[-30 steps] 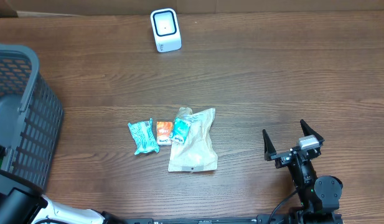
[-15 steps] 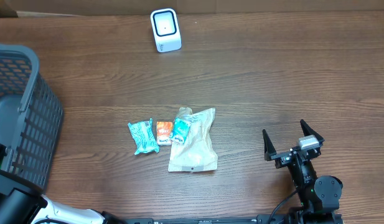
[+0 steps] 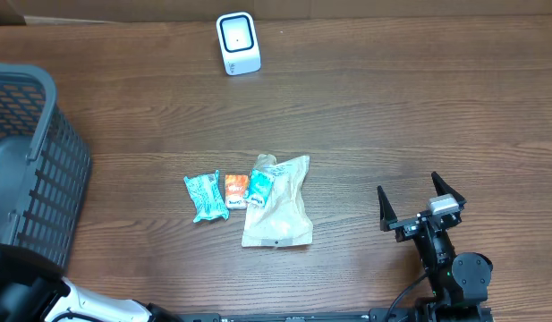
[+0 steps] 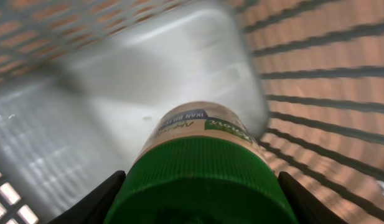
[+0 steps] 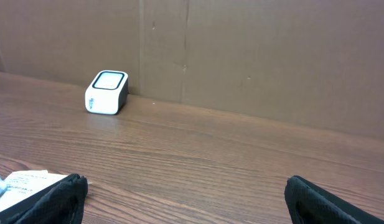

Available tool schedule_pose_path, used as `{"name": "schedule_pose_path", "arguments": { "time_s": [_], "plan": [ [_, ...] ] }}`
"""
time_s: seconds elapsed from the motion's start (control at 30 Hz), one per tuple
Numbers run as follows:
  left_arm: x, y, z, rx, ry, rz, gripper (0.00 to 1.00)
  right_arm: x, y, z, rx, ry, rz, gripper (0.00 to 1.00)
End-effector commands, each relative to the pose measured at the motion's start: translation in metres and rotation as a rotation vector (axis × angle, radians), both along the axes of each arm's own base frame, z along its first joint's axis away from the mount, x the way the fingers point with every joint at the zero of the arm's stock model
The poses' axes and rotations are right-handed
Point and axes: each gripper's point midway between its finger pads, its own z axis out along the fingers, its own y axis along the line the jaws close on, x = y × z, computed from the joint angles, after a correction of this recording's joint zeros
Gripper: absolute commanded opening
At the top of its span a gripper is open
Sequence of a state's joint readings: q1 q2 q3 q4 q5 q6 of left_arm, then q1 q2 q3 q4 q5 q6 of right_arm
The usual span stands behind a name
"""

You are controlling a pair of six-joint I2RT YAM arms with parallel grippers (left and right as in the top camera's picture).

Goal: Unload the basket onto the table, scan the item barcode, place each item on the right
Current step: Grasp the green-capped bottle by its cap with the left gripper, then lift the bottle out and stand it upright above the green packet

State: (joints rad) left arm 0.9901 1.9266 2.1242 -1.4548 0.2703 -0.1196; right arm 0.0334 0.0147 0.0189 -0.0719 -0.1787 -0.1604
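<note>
Holding the bottle (image 4: 198, 168) by its green cap, my left jaws sit tight on both sides of it. The bottle is inside the gray basket (image 3: 34, 161), with the basket's floor and mesh walls showing behind it in the left wrist view.

A second ago the overhead view showed my dark left arm (image 3: 21, 286) lying over the near corner of the basket, with a bit of green next to it. Now the arm has slid down toward the edge of the picture, and I can see more of the basket floor. I think the bottle is being pulled up and out. It has not gone near the white scanner (image 3: 237, 43) yet, which is far away at the back of the worktop (image 3: 392, 116).

My right jaws are wide open and hold nothing.

From above I cannot see the bottle at all now. The left wrist view is blurry. I can read only a bit of the label, and I see no barcode. Most of my left arm is cut off.
</note>
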Motion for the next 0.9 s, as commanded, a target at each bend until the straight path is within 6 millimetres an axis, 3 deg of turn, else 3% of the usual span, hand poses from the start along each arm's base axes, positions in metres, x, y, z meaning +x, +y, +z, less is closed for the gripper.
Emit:
{"name": "schedule_pose_path", "arguments": {
  "time_s": [0.0, 0.17, 0.27, 0.43, 0.6, 0.87],
  "plan": [
    [0.031, -0.023, 0.051, 0.034, -0.162, -0.097, 0.53, 0.000, 0.000, -0.002, 0.006, -0.003, -0.002, 1.00],
    [0.053, -0.060, 0.115, 0.119, -0.293, -0.205, 0.53, 0.000, 0.000, -0.002, 0.006, -0.003, -0.002, 1.00],
    [0.060, -0.093, 0.149, 0.166, -0.363, -0.281, 0.53, 0.000, 0.000, -0.002, 0.006, -0.003, -0.002, 1.00],
    [0.066, -0.154, 0.189, 0.232, -0.440, -0.416, 0.54, 0.000, 0.000, -0.002, 0.006, -0.003, -0.002, 1.00],
    [0.067, -0.206, 0.198, 0.243, -0.446, -0.537, 0.54, 0.000, 0.000, -0.002, 0.006, -0.003, -0.002, 1.00],
    [0.080, -0.276, 0.178, 0.182, -0.390, -0.756, 0.52, 0.000, 0.000, -0.002, 0.006, -0.003, -0.002, 1.00]
  ]
}}
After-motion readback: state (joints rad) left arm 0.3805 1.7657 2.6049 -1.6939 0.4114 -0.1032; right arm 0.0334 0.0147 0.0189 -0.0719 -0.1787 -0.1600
